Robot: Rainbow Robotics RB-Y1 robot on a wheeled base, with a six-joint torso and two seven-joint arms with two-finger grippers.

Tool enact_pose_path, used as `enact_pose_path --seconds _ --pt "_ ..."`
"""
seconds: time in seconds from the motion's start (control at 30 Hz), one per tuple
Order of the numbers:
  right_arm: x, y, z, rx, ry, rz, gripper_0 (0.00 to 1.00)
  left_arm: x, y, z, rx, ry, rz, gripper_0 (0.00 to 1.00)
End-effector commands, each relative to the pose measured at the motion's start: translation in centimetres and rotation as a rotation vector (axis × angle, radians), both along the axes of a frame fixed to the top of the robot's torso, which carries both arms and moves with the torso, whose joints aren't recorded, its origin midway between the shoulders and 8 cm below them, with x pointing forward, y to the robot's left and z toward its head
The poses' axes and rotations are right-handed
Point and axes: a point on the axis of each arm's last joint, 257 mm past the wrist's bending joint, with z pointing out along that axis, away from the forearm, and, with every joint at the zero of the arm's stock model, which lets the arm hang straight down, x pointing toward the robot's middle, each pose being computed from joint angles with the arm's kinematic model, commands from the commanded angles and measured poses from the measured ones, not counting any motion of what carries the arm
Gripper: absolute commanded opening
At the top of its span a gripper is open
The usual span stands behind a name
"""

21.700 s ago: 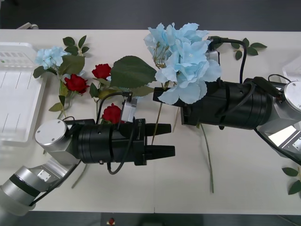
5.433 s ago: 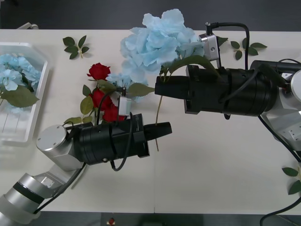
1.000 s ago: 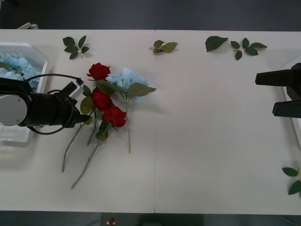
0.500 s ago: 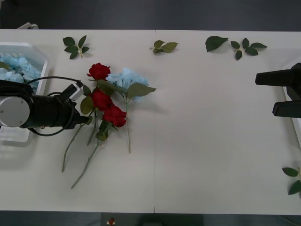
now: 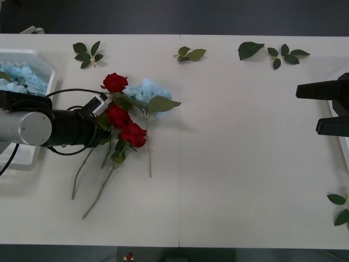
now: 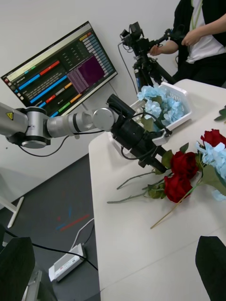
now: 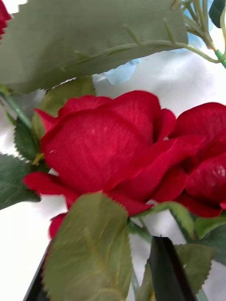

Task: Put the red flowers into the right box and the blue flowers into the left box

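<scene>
My left gripper (image 5: 103, 132) has its black fingers (image 7: 167, 270) spread among the leaves at the red flowers (image 5: 121, 118), the middle rose right at their tips. At two o'clock from that rose lies a blue flower (image 5: 144, 90); more blue flowers (image 5: 22, 81) fill the left box (image 5: 48, 87) at ten o'clock. My right gripper (image 5: 322, 109), fingers apart, waits at the table's (image 5: 234, 164) three o'clock edge.

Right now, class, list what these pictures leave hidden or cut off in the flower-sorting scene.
- Left gripper: front view, its tips are buried among the red flowers; whether it grips a stem is unclear.
- Left box: front view, cut off by the picture's edge.
- Right box: front view, just an edge strip, contents unseen.
- Blue flowers: a large leaf covers part of the cluster on the table.
</scene>
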Motion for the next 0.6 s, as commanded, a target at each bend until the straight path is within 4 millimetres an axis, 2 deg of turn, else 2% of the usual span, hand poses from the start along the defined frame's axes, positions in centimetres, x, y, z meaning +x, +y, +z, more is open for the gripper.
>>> enact_pose_path --seconds 0.03,0.5,0.53,0.6 --pt "-0.2 -0.1 0.7 -0.019 -0.045 0.014 1.0 1.7 -0.8 2.5 -0.037 -0.044 0.034 0.45" --pt "-0.2 -0.1 0.7 -0.019 -0.045 0.014 1.0 2.1 -1.1 1.6 0.012 -0.061 0.035 0.41" --pt "-0.2 -0.1 0.7 -0.019 -0.045 0.014 1.0 2.0 -1.2 1.5 0.012 -0.061 0.034 0.33" --pt "-0.2 -0.1 0.7 -0.019 -0.045 0.014 1.0 2.1 -1.1 1.3 0.011 -0.057 0.039 0.26"
